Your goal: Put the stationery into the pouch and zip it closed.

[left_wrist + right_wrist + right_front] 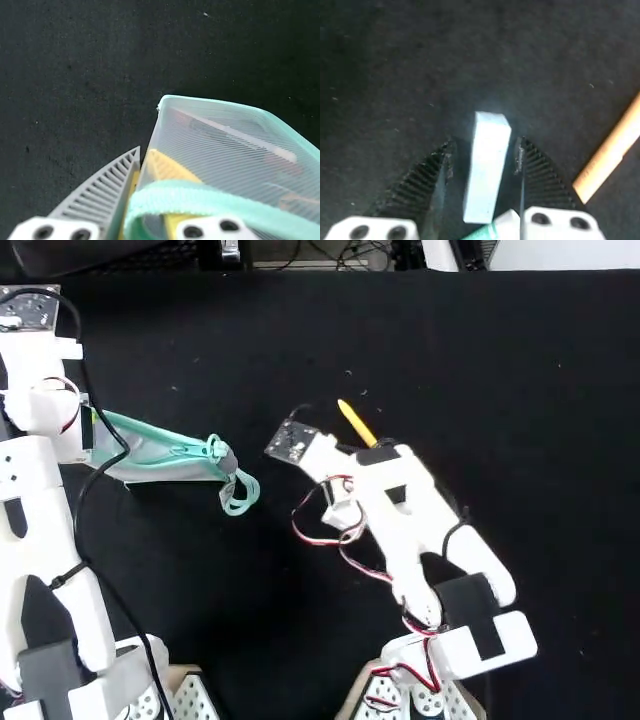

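High view: the pouch point(165, 455) hangs at the left arm point(40, 490); the pencil point(356, 423) lies just past the right arm point(400, 510). Left wrist view: the left gripper point(146, 160) pinches the pouch edge. Right wrist view: the right gripper point(485, 144) is apart around the blue eraser point(487, 165). Squeeze its long sides evenly.

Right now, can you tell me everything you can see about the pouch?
The pouch is see-through plastic with fine stripes and mint-green trim. A mint-green loop hangs off the end nearest the table's middle. The pouch lies sideways over the black table on the left arm's side, and the left gripper pinches its other end. Its green edges look spread apart, so it seems unzipped. Faint shapes show through the wall, but I cannot tell what they are.
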